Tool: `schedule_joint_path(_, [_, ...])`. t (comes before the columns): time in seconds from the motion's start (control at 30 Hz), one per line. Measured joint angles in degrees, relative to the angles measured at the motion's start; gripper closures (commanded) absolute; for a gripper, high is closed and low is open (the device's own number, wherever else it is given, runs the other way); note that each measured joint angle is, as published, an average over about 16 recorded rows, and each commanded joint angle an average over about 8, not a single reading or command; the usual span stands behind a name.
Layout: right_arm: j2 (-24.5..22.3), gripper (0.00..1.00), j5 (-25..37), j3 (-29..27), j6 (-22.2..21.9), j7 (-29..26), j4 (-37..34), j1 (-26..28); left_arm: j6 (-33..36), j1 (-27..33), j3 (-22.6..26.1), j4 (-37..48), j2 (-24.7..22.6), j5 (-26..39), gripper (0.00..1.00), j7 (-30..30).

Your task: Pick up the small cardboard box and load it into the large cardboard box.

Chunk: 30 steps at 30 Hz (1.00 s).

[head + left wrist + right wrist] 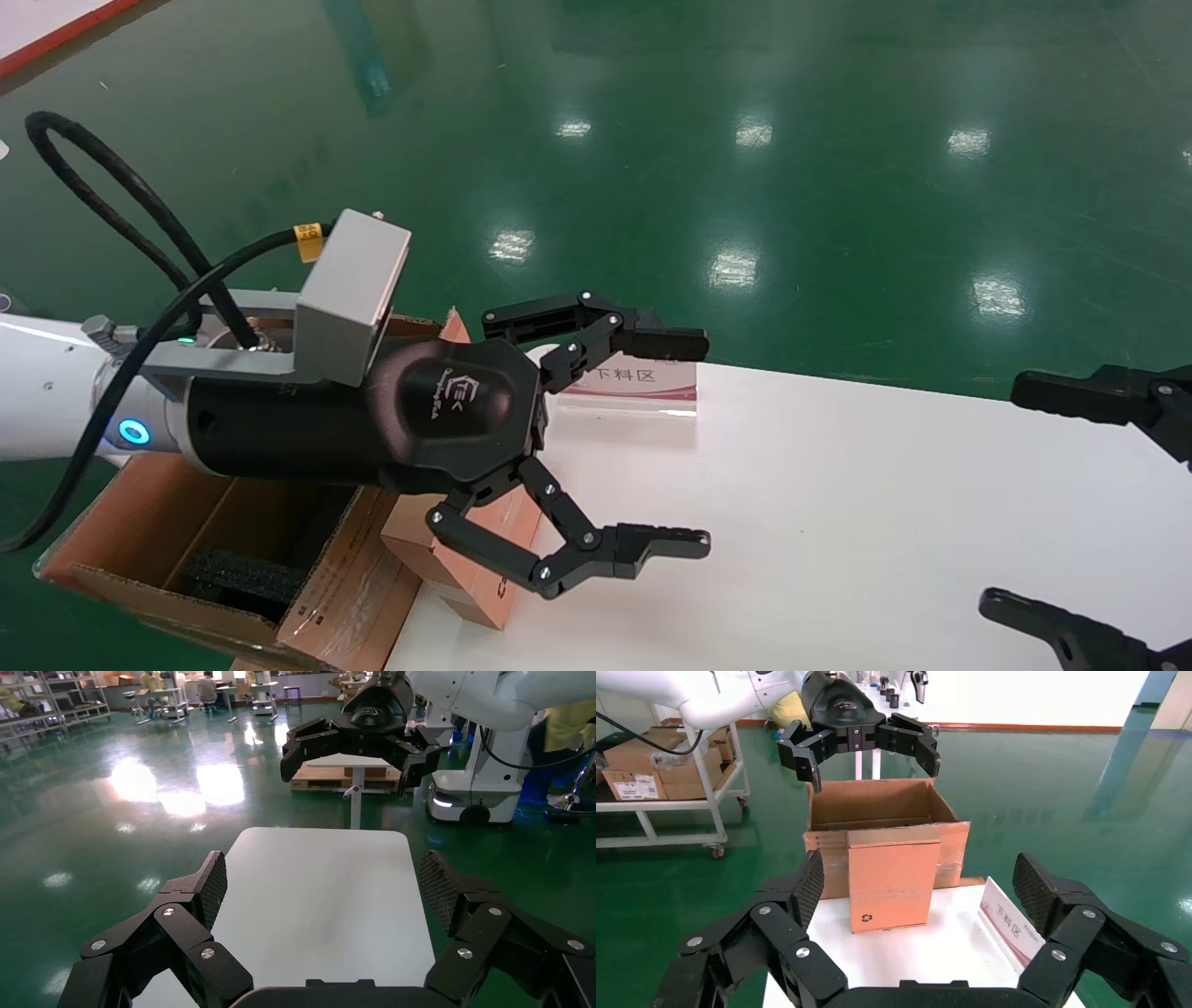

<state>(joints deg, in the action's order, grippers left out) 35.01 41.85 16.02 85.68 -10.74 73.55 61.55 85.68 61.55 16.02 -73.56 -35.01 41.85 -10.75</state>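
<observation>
The small box (891, 878) stands upright at the desk's (838, 485) left edge, its long axis vertical, its back against the big box (884, 815) that sits just off that edge with flaps up and black foam (247, 576) inside. A sign (1011, 920) lies near it on the desk.

The left gripper (615, 447) hangs above that edge, directly over the small box, fingers pointing along the desk toward the right arm rather than down at the carton. Its jaws are spread wide and hold nothing.

The right gripper (1080, 503) hovers at the desk's right edge, well apart from the carton, also wide open and empty, facing the small box's broad front.

The left arm is much the nearer; I judge it must tilt downward to bring its fingers either side of the carton.
</observation>
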Motion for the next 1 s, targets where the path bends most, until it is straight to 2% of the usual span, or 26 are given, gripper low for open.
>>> schedule_joint_path(0.33, [0.0,0.0,0.0,0.0,0.0,0.0,0.0,0.0,-0.3,0.1,0.1,-0.3,0.2,0.6,0.0,0.0])
schedule_joint_path(0.53, [0.0,0.0,0.0,0.0,0.0,0.0,0.0,0.0,-0.9,1.1,1.0,-1.3,0.9,3.3,0.0,-1.0])
schedule_joint_path(0.77, [0.0,0.0,0.0,0.1,0.0,0.0,0.0,0.0,-1.0,5.4,3.9,-2.7,1.6,10.9,0.0,-4.1])
schedule_joint_path(1.0, [0.0,0.0,0.0,0.1,0.0,0.1,-0.1,0.0,0.9,13.5,9.2,-3.3,0.7,21.8,0.0,-10.1])
